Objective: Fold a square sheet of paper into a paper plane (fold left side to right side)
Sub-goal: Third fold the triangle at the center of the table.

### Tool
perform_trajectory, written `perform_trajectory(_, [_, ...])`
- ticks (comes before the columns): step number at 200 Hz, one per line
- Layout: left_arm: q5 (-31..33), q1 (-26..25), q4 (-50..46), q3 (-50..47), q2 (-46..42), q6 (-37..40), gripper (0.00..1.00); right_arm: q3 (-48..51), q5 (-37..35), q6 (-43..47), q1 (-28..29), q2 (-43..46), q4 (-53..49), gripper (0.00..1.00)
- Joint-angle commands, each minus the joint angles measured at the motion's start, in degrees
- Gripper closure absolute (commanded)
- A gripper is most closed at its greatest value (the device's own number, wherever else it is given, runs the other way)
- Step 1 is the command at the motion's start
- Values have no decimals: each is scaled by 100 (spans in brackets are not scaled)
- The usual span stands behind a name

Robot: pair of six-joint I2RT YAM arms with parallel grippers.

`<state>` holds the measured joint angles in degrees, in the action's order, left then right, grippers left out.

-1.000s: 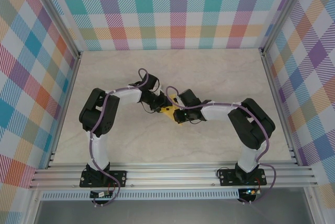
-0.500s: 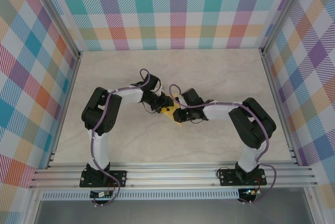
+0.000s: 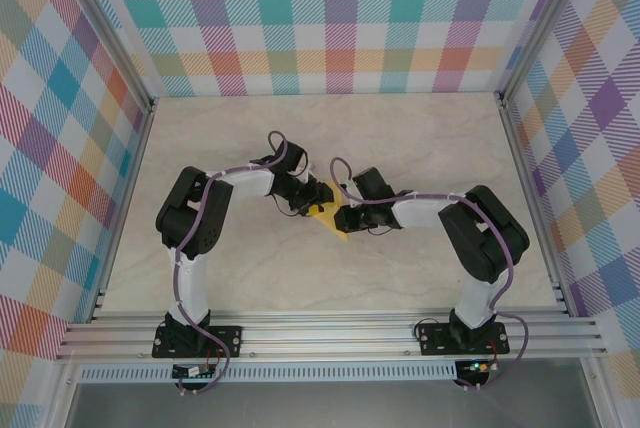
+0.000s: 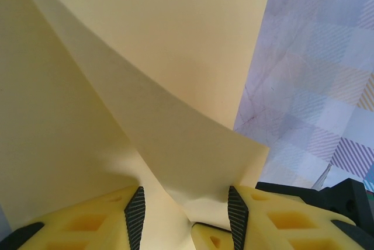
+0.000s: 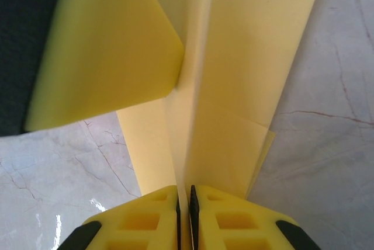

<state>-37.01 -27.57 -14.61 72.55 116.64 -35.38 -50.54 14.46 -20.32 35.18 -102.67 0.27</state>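
Paper plane (image 5: 245, 57) | right tool (image 5: 183, 203) pinching it | left tool (image 4: 186, 218) spread (wider than before, seemingly)

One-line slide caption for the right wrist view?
Right gripper shut on the folded layers of the yellow paper, with the marbled table beneath.

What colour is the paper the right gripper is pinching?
The paper is plain yellow, clearest in the right wrist view.
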Motion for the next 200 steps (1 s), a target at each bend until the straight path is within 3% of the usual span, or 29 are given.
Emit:
perform_trajectory(1, [148, -38, -74, 27, 118, -14, 56, 185, 111, -49, -79, -66, -332, 85])
perform_trajectory(33, [138, -37, -38, 5, 144, -44, 56, 194, 327, -69, -134, -36, -258, 83])
perform_trajectory(97, [175, -33, -67, 4, 144, -44, 56, 181, 485, -104, -186, -175, -247, 90])
perform_trajectory(129, [184, -38, -74, 27, 161, -47, 56, 133, 493, -79, -195, 4, -384, 78])
perform_trajectory(200, [269, -38, -77, -27, -183, 21, 56, 147, 111, 181, -193, 720, -878, 69])
